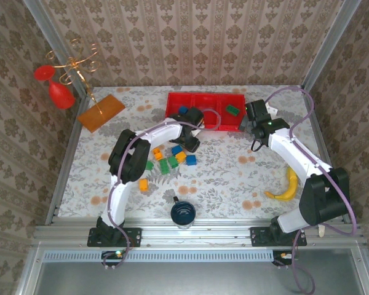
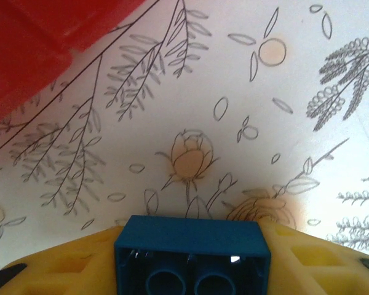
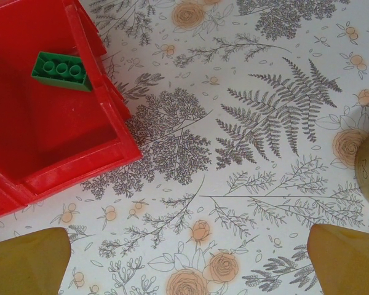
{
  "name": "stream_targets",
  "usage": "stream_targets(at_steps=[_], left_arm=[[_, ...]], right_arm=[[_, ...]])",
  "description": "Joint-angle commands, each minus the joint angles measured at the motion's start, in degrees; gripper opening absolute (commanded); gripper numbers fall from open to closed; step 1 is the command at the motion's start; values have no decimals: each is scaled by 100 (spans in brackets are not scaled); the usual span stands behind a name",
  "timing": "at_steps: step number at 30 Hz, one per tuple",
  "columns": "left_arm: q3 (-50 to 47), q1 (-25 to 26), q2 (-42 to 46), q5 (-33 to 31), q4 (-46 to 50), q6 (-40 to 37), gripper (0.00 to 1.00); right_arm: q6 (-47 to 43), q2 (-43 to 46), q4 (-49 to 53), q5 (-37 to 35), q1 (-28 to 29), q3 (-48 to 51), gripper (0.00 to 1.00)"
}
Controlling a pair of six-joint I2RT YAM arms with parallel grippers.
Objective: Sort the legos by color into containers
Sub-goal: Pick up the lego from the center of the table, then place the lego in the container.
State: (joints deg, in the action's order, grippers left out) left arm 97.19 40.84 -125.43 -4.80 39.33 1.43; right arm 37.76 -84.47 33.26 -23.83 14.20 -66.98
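My left gripper (image 2: 192, 249) is shut on a blue lego (image 2: 192, 236), whose hollow underside faces the camera between the yellow fingers (image 2: 55, 270). It hangs just in front of the red containers tray (image 1: 204, 126), near the left compartment's front wall (image 2: 24, 67). On the table below lie several loose legos: blue (image 1: 176, 149), orange (image 1: 180, 157), green (image 1: 164, 166). A blue lego (image 1: 182, 110) lies in the left compartment and a green one (image 3: 60, 69) in the right. My right gripper (image 3: 187, 264) hangs open over bare cloth beside the tray's right end (image 3: 80, 166).
A yellow banana (image 1: 287, 186) lies at the right front. A dark blue cup (image 1: 183, 212) stands at the near edge between the arm bases. An orange board (image 1: 101, 112) and a gold stand with red pieces (image 1: 61, 80) are at the back left.
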Motion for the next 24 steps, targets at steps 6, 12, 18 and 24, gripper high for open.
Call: stream_targets(at_steps=[6, 12, 18, 24], left_arm=[[-332, -206, 1193, -276, -73, -87, 50], [-437, -520, 1545, -226, -283, -80, 50], [-126, -850, 1415, -73, -417, -2, 50], [374, -1073, 1088, 8, -512, 28, 50]], right_arm=[[127, 352, 23, -174, 23, 202, 100], [152, 447, -5, -167, 22, 255, 100], [179, 440, -20, -148, 22, 274, 100], [188, 446, -21, -78, 28, 265, 100]])
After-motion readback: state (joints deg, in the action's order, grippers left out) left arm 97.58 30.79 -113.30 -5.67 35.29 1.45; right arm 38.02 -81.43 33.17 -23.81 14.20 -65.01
